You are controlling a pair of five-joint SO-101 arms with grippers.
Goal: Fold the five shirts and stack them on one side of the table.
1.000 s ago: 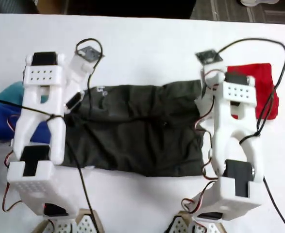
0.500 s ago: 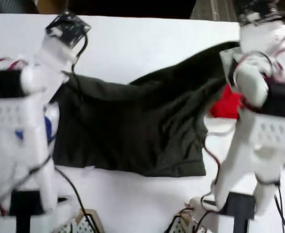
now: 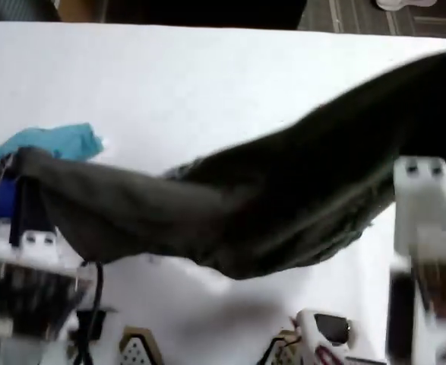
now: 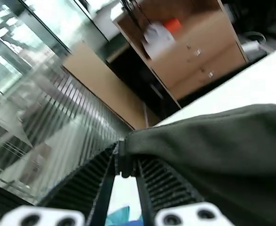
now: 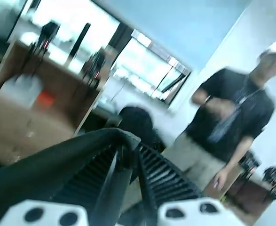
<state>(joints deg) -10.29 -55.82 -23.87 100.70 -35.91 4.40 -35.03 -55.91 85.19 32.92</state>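
A dark olive shirt (image 3: 268, 198) hangs stretched in the air above the white table (image 3: 169, 84), held up at both ends. My left gripper (image 4: 125, 162) is shut on one corner of the shirt (image 4: 213, 141), raised at the left of the high view. My right gripper (image 5: 127, 157) is shut on the other corner of the shirt (image 5: 43, 174), raised at the right. A light blue shirt (image 3: 52, 143) lies crumpled on the table at the left, behind the lifted cloth.
The far half of the table lies bare. The arm bases (image 3: 321, 334) stand at the near edge. A wooden cabinet (image 4: 194, 52) stands in the room beyond.
Both arms have lifted the dark shirt off the table and toward the camera. The cloth now hangs in the air, and the red shirt at the right is hidden.
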